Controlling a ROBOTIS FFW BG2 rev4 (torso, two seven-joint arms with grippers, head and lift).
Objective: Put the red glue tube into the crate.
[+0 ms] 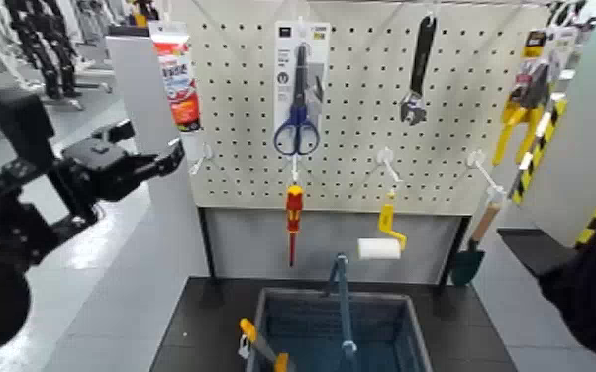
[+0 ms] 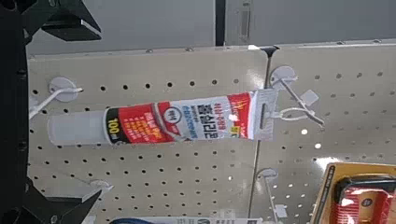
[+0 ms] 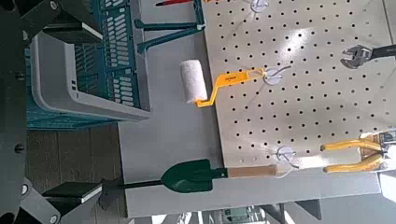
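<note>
My landmark is the perforated white pegboard (image 1: 361,109). Below it sits the gridded blue-grey plastic crate (image 1: 401,326) with its upright handle. The glue tube (image 1: 175,74), a smooth cylinder with a red-and-white label, hangs at the pegboard's upper left corner. My black left gripper (image 1: 168,158) hovers just below the tube, fingers spread, holding nothing. The right gripper is open and empty

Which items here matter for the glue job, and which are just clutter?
Job: red glue tube hanging on the pegboard; crate below; left gripper near the tube.
Clutter: scissors, wrench, screwdriver, paint roller, trowel.
</note>
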